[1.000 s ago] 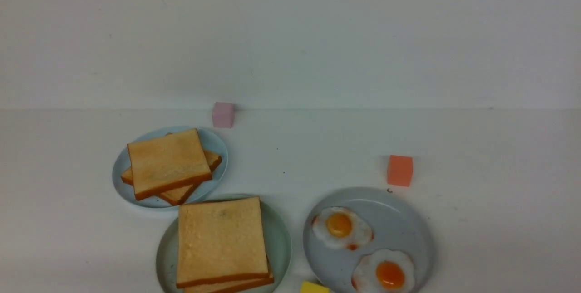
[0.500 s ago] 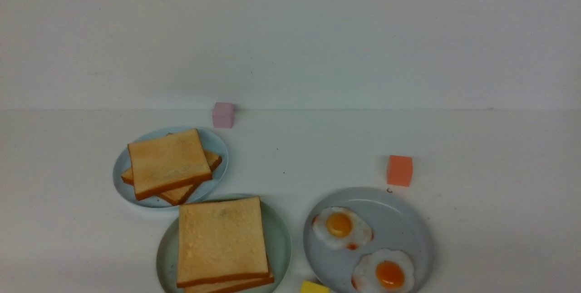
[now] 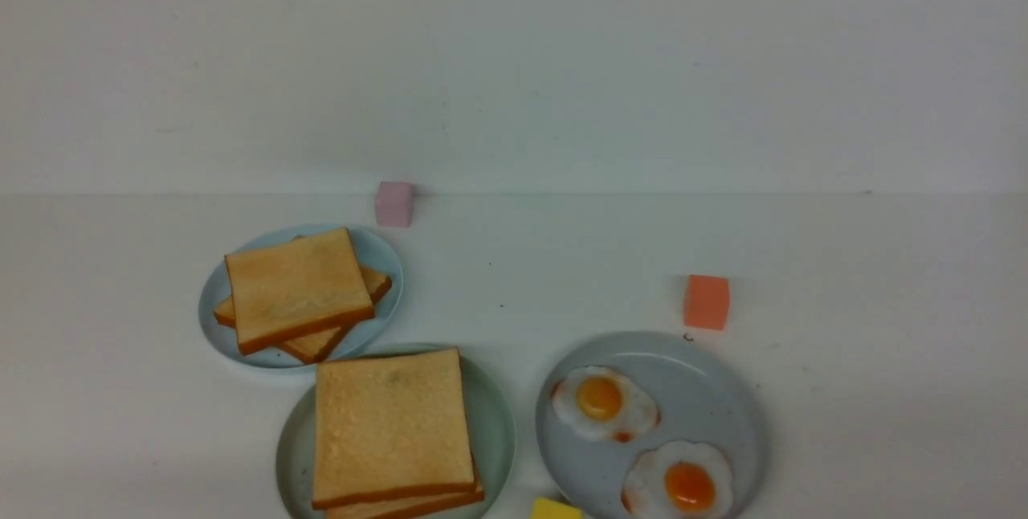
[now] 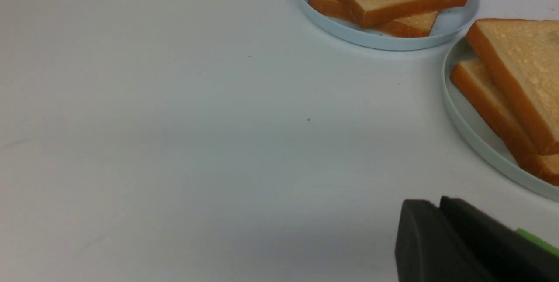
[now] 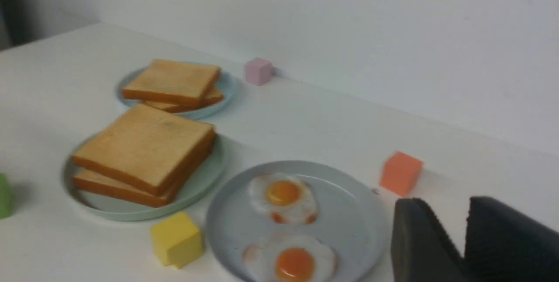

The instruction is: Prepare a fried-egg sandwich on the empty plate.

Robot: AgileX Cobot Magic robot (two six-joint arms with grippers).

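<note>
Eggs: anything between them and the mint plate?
Nothing stands on the table between the eggs and the mint plate; the yellow cube sits nearer the robot, beside that gap. On the plate, the top toast covers the lower slice.

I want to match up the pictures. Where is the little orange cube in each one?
Front view: the small orange cube sits right of centre, just behind the grey-blue speckled plate with two fried eggs.
Left wrist view: not in it.
Right wrist view: the cube is at the right, beyond that plate.
Shared landmark: the small pink cube by the wall.
</note>
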